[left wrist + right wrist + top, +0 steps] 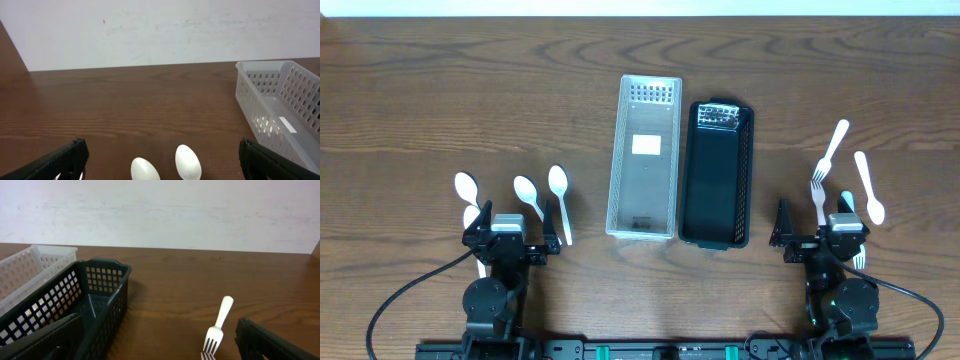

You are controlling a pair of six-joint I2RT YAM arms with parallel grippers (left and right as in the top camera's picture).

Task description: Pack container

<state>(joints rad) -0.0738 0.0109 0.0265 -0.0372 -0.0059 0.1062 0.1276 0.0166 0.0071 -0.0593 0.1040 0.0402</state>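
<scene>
A clear plastic basket (644,158) and a black basket (718,174) stand side by side at the table's middle; both look empty. Several white spoons (558,188) lie at the left, just beyond my left gripper (510,240), which is open and empty. Two spoon bowls (188,161) show between its fingers (162,167) in the left wrist view. Several white forks (830,150) and a spoon (869,187) lie at the right by my right gripper (820,240), open and empty. One fork (217,329) and the tines of another show between its fingers (155,347).
The clear basket (280,112) is at the right in the left wrist view. The black basket (75,305) is at the left in the right wrist view, the clear one (27,270) behind it. A white wall bounds the table's far edge.
</scene>
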